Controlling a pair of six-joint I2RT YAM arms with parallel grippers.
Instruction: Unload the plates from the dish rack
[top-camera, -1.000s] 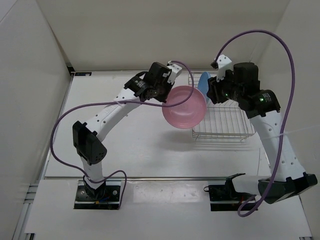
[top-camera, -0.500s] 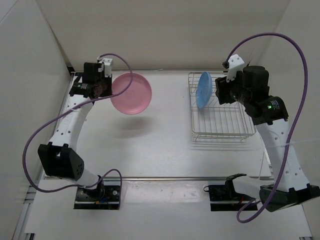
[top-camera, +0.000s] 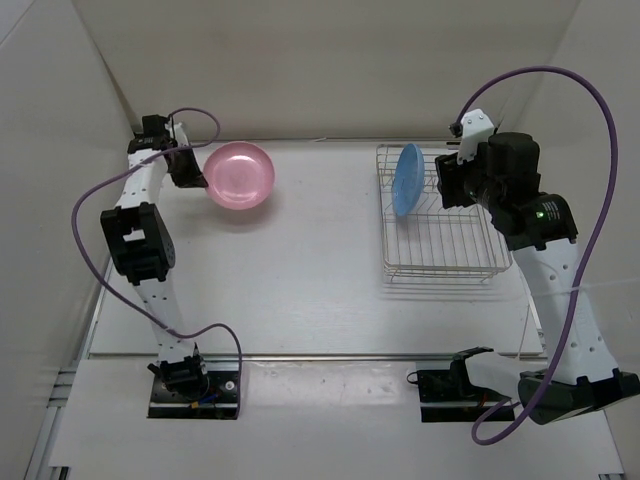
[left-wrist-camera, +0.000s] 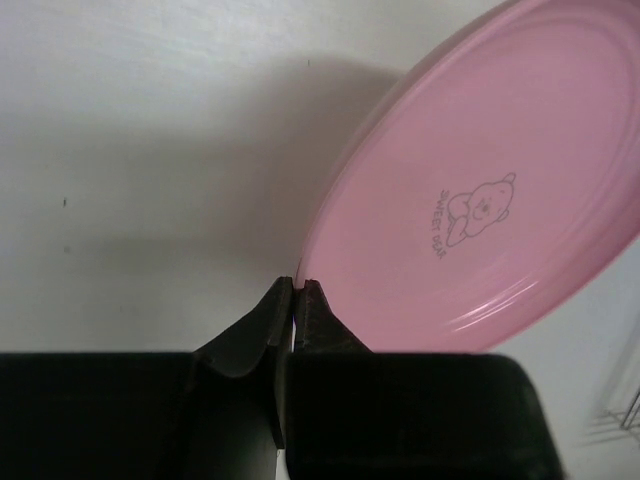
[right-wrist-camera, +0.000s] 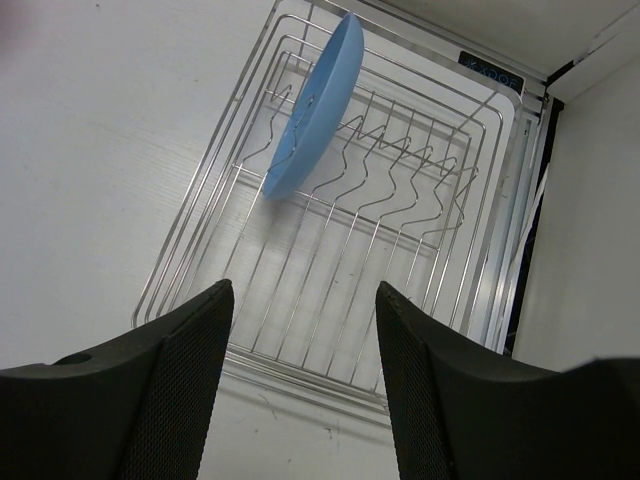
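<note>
Pinching light, stiff, likely slick pink plate (left-wrist-camera: 480, 200) by its rim at ten o'clock in left end effector (left-wrist-camera: 295, 290); blue plate (right-wrist-camera: 315, 105) on edge in dish rack (right-wrist-camera: 330, 270) at two o'clock, right end effector (right-wrist-camera: 300, 295) wide.

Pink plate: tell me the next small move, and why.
Probably lower it onto the table and release: the left gripper pinches the pink plate by its rim, tilted, over the far-left corner, well apart from the dish rack.

Pink plate (left-wrist-camera: 480, 200) partly beyond left wrist view
</note>
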